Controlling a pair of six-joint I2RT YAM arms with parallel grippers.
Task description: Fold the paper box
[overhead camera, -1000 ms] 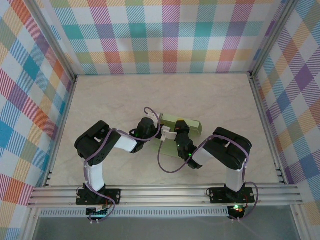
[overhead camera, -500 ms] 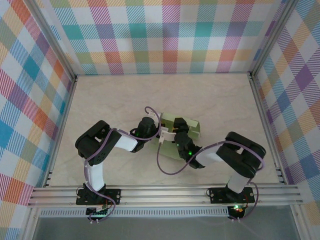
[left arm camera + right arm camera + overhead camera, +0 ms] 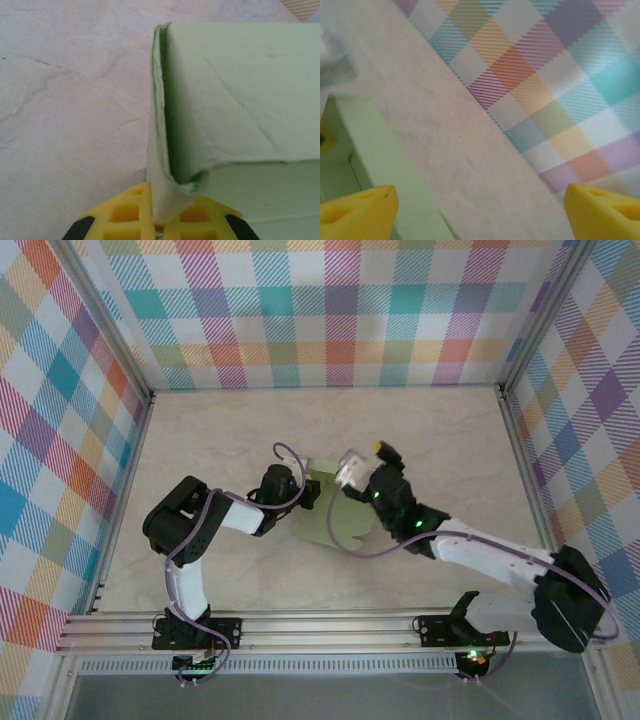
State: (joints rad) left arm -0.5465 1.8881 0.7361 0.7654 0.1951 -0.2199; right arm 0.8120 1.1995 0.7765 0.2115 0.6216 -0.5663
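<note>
Up top, the paper box (image 3: 335, 525) sat mid-desk between the two arms, a pale green sheet with rounded flaps, only part folded. The left gripper (image 3: 306, 496) was at its left edge and the right gripper (image 3: 365, 458) hung over its far edge. Cream marbled desk (image 3: 450, 430), plaid walls (image 3: 320, 310) on three sides, metal rails (image 3: 330, 625) along the near edge.

Left wrist cam: the jaws were pressed together on a raised side wall of the box (image 3: 240, 100), pinching doubled paper at its corner. It looked creased and a bit crumpled there, so I'd guess thin, light, floppy stuff that dents easily and slides on a smooth desk. Probably best grabbed along a folded edge, not mid-panel.

Right wrist cam: the jaws were spread wide with nothing between them, box (image 3: 380, 150) low on the left, desk and wall beyond.
</note>
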